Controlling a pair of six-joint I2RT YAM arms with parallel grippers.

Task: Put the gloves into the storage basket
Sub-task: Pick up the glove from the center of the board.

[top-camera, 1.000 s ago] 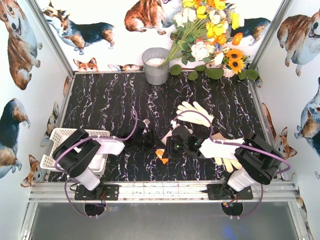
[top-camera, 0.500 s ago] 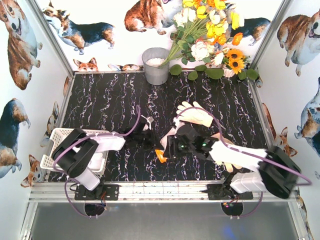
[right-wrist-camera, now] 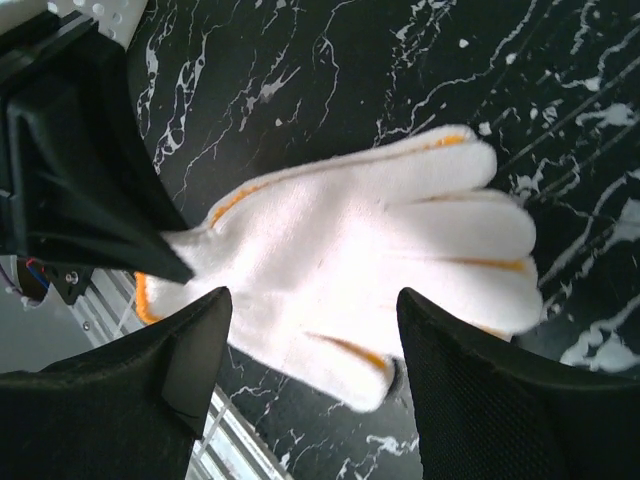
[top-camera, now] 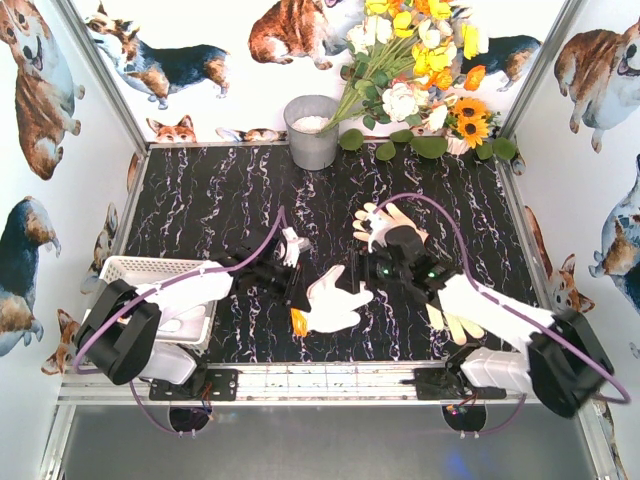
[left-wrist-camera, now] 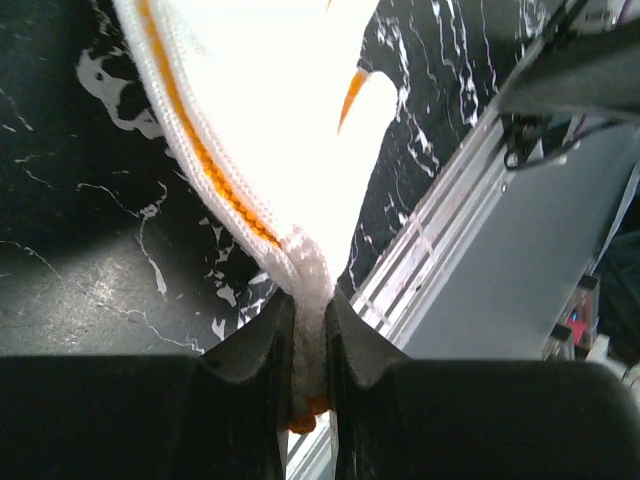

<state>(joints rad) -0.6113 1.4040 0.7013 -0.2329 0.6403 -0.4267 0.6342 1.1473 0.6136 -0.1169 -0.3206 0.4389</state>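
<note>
Your left gripper (left-wrist-camera: pixel 310 335) is closed tight on the glove (top-camera: pixel 335 305), with the knitted cuff edge squeezed into a narrow fold between the two black fingers. In the left wrist view the fabric fans out from that pinch, a white knit with an orange line of trim along its edge. From above, this glove sits just below the centre of the frame over the black marbled surface (top-camera: pixel 210 200), fingers spread toward the right and the orange cuff at its lower left. You cannot tell from these views whether it touches the surface. Your right gripper (right-wrist-camera: pixel 312 300) stands wide open with nothing in it. Its fingers frame the same glove from above, and that view shows thin orange seams between the glove's fingers. A second glove (top-camera: pixel 385 222), cream coloured, lies right of centre just beyond the right gripper. The pale yellow fingers of a third glove (top-camera: pixel 455 325) show from under the right arm at lower right. The storage basket (top-camera: pixel 140 265), white with lattice sides, is at the left edge, well apart from the held glove.
</note>
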